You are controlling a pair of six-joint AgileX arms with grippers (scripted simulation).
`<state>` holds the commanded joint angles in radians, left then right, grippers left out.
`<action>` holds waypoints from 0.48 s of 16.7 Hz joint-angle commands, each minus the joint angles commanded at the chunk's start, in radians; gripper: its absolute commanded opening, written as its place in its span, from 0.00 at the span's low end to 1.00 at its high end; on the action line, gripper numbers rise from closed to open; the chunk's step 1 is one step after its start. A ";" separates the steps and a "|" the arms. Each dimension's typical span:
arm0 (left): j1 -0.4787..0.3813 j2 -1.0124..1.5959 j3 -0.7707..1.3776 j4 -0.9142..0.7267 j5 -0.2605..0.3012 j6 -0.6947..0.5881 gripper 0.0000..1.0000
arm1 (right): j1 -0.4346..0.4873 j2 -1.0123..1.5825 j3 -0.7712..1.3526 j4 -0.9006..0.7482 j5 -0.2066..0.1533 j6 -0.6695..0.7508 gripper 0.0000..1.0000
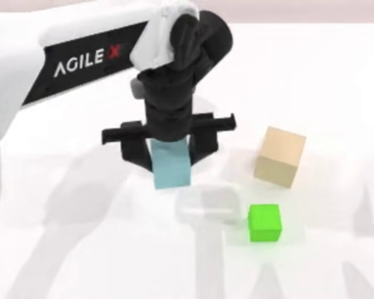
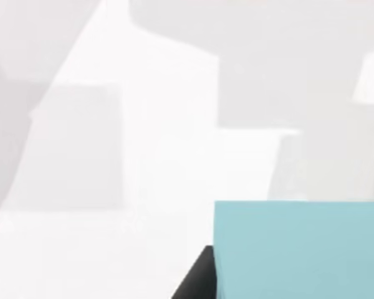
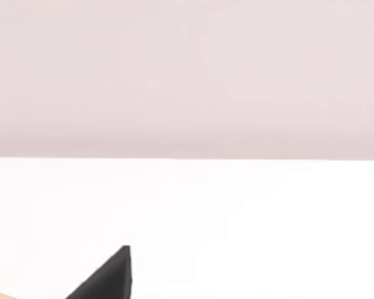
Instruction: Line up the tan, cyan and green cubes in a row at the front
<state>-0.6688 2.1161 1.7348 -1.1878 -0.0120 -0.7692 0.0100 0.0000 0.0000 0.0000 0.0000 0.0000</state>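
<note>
- Holding the cyan cube [image 1: 171, 163] between its two black fingers, our left gripper [image 1: 170, 151] hangs over the table [image 1: 81, 249] centre, clamped on the cube's sides (fills the left wrist view's corner).
- Tan cube [image 1: 280, 156], largest, sits right of it, well apart.
- Green cube [image 1: 264, 222], smallest, lies near the tan one, toward the front.
- Right gripper [image 3: 106, 277]: we cannot tell its opening.

My top view looks down at a slant on the worktop [image 1: 336, 81] from above. My left wrist view sits very close behind its fingers [image 2: 196, 277], filled partly by the cyan cube [image 2: 299, 249], which the top view [image 1: 171, 165] shares. My right wrist view faces level across the worktop toward the back wall.
</note>
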 joint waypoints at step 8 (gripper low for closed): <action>-0.172 0.044 0.118 -0.064 0.002 -0.067 0.00 | 0.000 0.000 0.000 0.000 0.000 0.000 1.00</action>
<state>-0.8408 2.1602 1.8525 -1.2519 -0.0104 -0.8366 0.0100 0.0000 0.0000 0.0000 0.0000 0.0000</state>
